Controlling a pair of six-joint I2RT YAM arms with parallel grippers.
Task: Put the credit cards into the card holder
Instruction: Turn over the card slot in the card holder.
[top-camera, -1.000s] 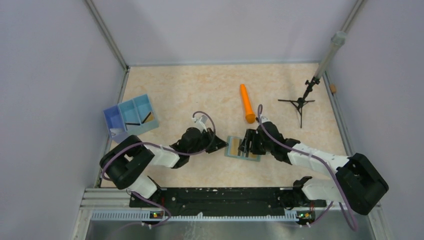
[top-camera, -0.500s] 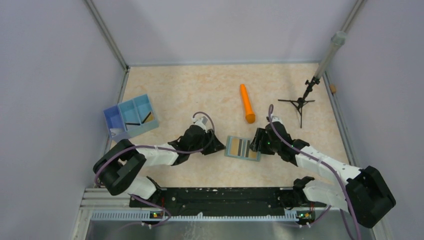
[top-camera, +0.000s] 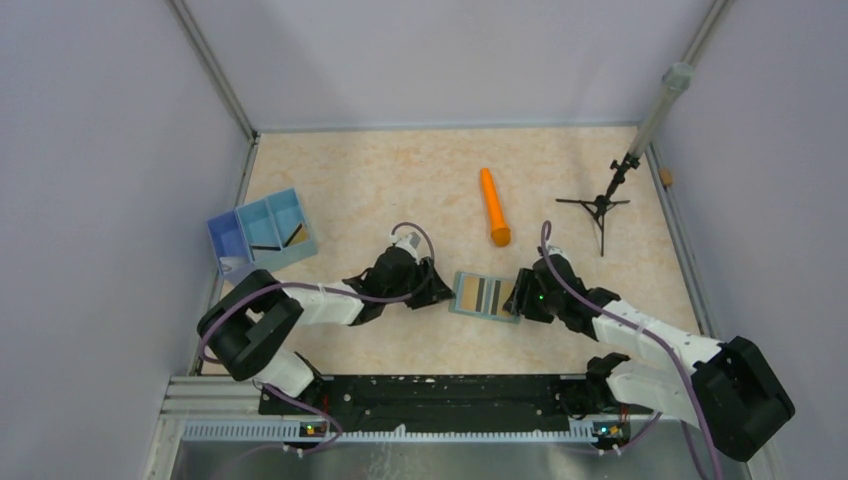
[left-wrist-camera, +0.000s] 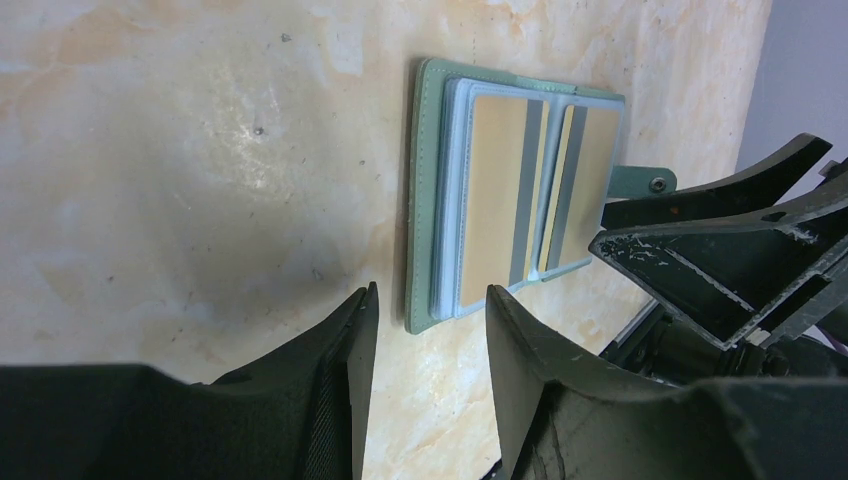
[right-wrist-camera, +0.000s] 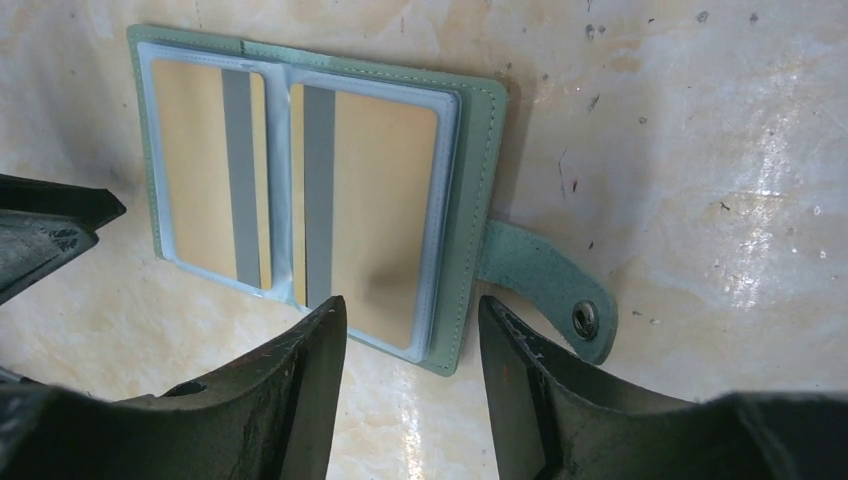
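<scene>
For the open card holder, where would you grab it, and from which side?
Probably the strap tab, approached from the right arm's side: the card holder lies open and flat, and only that tab juts past its edge, giving something to pinch.

- The left arm (top-camera: 300, 305) rises from its base at the lower left of the overhead view, elbow folded low, forearm running right toward the middle of the frame.
- The left gripper (top-camera: 437, 290) points right, low over the table.
- In the left wrist view its two dark fingers (left-wrist-camera: 330, 400) come up from the bottom edge with a clear gap between them.
- The right arm (top-camera: 650, 335) stretches from the lower right, up and left toward the centre.
- The right gripper (top-camera: 518, 295) points left and faces the left one; the two are near each other but apart.
- In the right wrist view its fingers (right-wrist-camera: 290, 400) are parted too, jaws wide.
- Each wrist view catches the other gripper at its side edge.
</scene>
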